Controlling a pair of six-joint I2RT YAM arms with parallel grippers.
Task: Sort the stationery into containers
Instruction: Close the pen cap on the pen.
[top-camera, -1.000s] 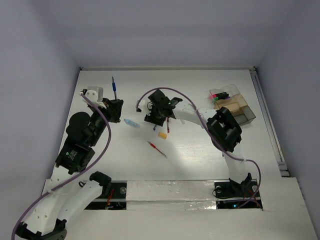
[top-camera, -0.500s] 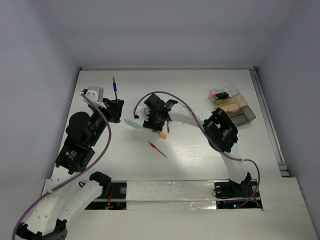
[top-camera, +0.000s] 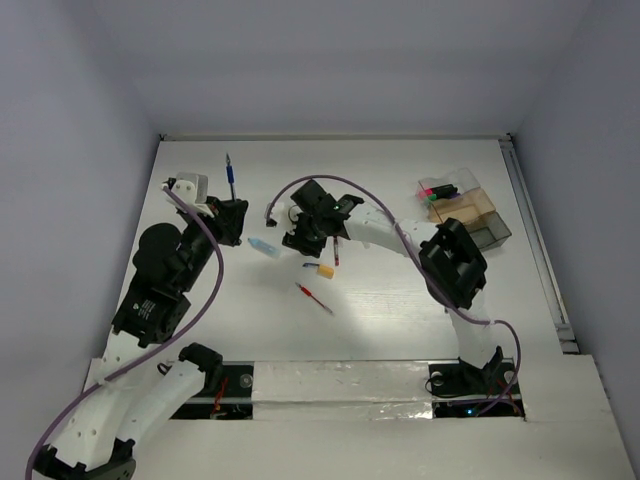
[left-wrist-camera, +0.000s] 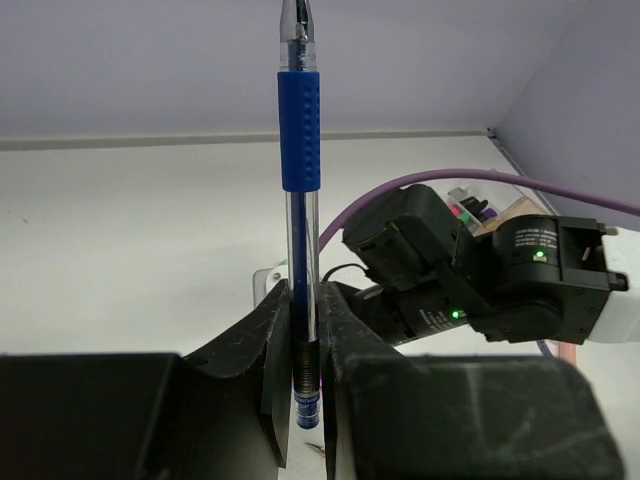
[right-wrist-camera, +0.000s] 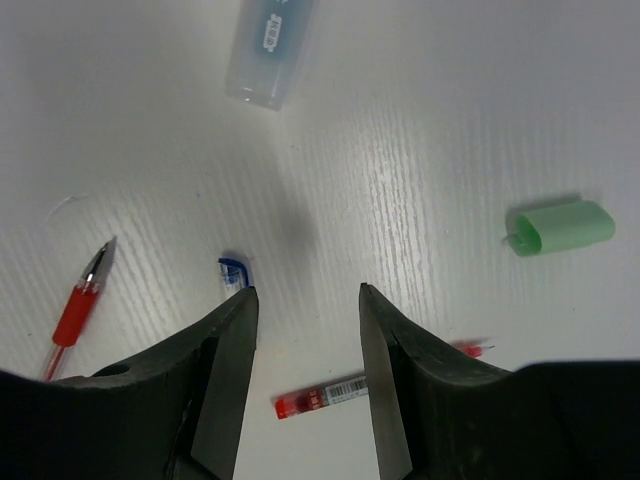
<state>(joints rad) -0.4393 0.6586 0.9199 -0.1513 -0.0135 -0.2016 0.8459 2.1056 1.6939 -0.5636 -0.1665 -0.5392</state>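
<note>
Bare table (right-wrist-camera: 420, 140) between right gripper's (right-wrist-camera: 306, 292) fingertips (right-wrist-camera: 240, 310) (red pen (right-wrist-camera: 322, 396) further in).

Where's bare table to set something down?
Free: far strip of white table between the blue clear-barrelled pen and clear compartment box; near strip between thin red pen and taped front edge. Crowded: centre, under the open right gripper, with pale blue eraser, orange eraser.

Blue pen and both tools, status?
Left tool shut on blue pen. Right tool open, empty. Right arm lies between pen and container.

Looks like a robotics lab: white tabletop (top-camera: 400, 310) boxed in by plain pale walls (top-camera: 330, 70), taped base rail (top-camera: 340, 380), loose purple cables (left-wrist-camera: 570, 193).
</note>
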